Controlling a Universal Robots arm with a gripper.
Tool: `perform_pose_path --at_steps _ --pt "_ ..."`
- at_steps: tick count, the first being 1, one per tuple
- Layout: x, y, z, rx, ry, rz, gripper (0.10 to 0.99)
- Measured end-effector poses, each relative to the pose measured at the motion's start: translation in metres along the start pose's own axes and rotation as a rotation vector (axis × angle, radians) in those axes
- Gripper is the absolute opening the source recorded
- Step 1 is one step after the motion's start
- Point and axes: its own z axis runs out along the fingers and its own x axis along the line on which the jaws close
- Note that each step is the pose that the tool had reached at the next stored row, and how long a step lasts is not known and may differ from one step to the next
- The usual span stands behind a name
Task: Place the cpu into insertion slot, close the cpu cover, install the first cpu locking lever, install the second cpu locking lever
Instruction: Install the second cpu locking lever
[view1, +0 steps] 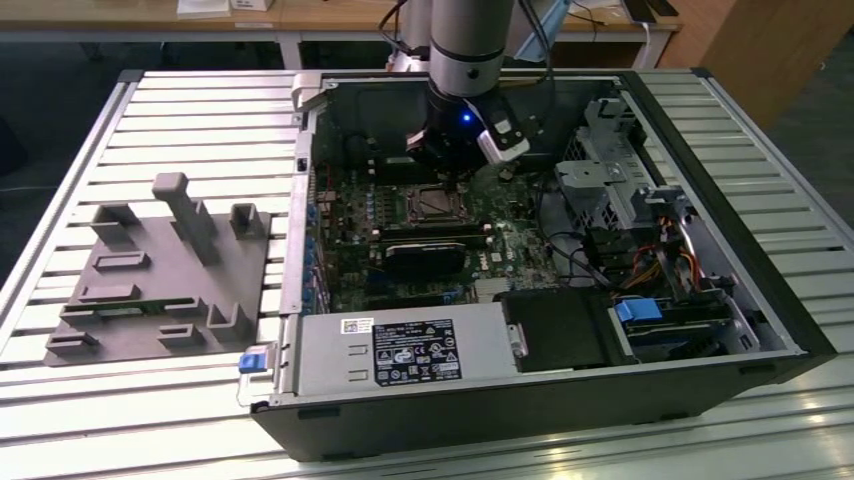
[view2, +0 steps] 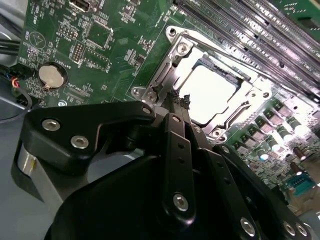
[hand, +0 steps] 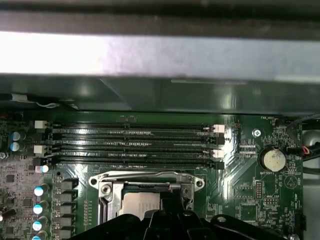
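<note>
Exterior view, from its left: grey fixture (view1: 158, 270) on the slatted table (view1: 747, 110), well apart from the pincer. Open PC case (view1: 534, 400) next, power supply (view1: 400, 352) along its near edge, green board (view1: 354, 225) inside. Arm (view1: 467, 40) comes down over the board's far part; pincer (view1: 454, 170) sits just above the slot (view1: 434, 203). A black heatsink (view1: 424, 258) lies on the near side of the slot, drive cage (view1: 607, 185) and cables (view1: 641, 265) off toward the exterior view's right.

Second wrist view: coin cell (view2: 52, 76) on the board, apart from the pincer. Pincer (view2: 176, 100) closed, fingertips (view2: 173, 96) pressed together with nothing seen between them, tips down at the edge of the cover (view2: 172, 60). Cpu (view2: 209, 94) sits in the slot (view2: 235, 75), pale face showing through the cover's window, just beyond the tips. Cover lies flat over it. A lever (view2: 235, 114) runs along one side of the frame. Memory slots (view2: 250, 30) lie beyond the socket.

First wrist view: blue-topped capacitors (hand: 39, 207) to one side, memory slots (hand: 135, 145) beyond the socket, cover (hand: 150, 180) down, cpu (hand: 141, 204) under it, pincer body (hand: 170, 225) right at the socket edge, coin cell (hand: 273, 160) apart.
</note>
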Motion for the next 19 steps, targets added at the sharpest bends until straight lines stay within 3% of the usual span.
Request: perform_pose_path --at_steps 3,11,15,19 --pt "-0.0001 -0.0002 -0.0034 0.000 0.0000 0.000 0.106" --pt "-0.0005 0.0005 -0.0216 -0.001 0.0000 0.000 0.106" --pt "-0.0004 -0.0064 -0.0223 -0.001 0.0000 0.000 0.106" --pt "-0.0005 -0.0191 -0.0231 0.000 0.0000 0.000 0.106"
